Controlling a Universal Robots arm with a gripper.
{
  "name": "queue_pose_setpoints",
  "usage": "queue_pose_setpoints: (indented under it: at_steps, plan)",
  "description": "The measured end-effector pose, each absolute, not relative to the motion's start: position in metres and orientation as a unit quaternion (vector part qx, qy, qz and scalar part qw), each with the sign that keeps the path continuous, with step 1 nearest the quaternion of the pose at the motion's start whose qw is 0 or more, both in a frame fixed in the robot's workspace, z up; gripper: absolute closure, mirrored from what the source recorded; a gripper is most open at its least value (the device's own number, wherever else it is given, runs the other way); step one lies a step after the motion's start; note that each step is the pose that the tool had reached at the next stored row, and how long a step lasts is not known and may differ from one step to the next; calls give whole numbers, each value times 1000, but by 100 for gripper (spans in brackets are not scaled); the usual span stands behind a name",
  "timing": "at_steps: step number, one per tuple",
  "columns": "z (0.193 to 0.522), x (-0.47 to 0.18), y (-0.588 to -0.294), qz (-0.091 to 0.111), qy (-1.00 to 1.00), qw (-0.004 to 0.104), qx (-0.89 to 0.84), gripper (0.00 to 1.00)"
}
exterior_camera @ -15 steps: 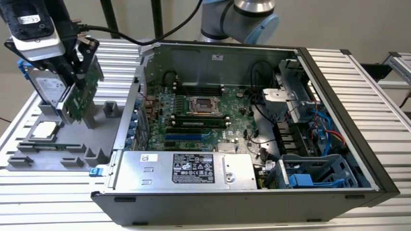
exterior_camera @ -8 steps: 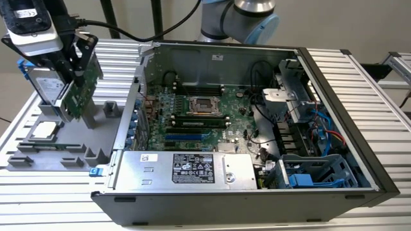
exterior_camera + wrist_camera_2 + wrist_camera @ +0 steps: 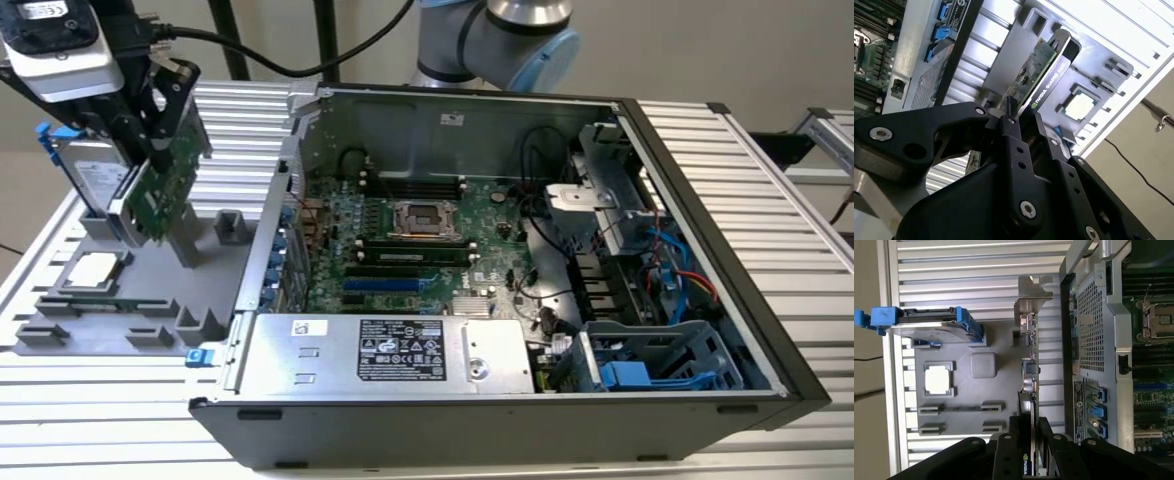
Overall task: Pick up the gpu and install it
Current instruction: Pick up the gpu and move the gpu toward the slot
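The gpu (image 3: 166, 196) is a green board with a black cooler. It stands upright over the grey parts tray (image 3: 150, 300) at the exterior view's left, and my gripper (image 3: 156, 148) is shut on its upper edge. In the first wrist view the gpu (image 3: 1030, 371) appears edge-on with its silver bracket (image 3: 1032, 294) at the far end, and the gripper (image 3: 1029, 432) clamps it from both faces. In the second wrist view the black fingers (image 3: 1013, 131) pinch the gpu (image 3: 1040, 74). I cannot tell whether its lower edge still touches the tray.
On the tray stand a silver hard drive in a blue frame (image 3: 91, 176) and a square processor chip (image 3: 91, 270). To the exterior view's right lies the open computer case (image 3: 694, 300), with its motherboard (image 3: 400, 250), blue slots (image 3: 384, 285) and power supply (image 3: 387, 352).
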State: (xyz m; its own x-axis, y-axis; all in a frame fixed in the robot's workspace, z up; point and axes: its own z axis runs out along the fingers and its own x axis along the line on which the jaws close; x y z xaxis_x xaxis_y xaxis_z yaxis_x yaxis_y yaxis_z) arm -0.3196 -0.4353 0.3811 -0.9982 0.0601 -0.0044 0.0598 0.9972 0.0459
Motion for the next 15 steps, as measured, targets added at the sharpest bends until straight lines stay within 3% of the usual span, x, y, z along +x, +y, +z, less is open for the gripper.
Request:
queue_pose_setpoints:
  at_steps: [15]
  plan:
    - [393,-320,-435,23,999,3,30,100]
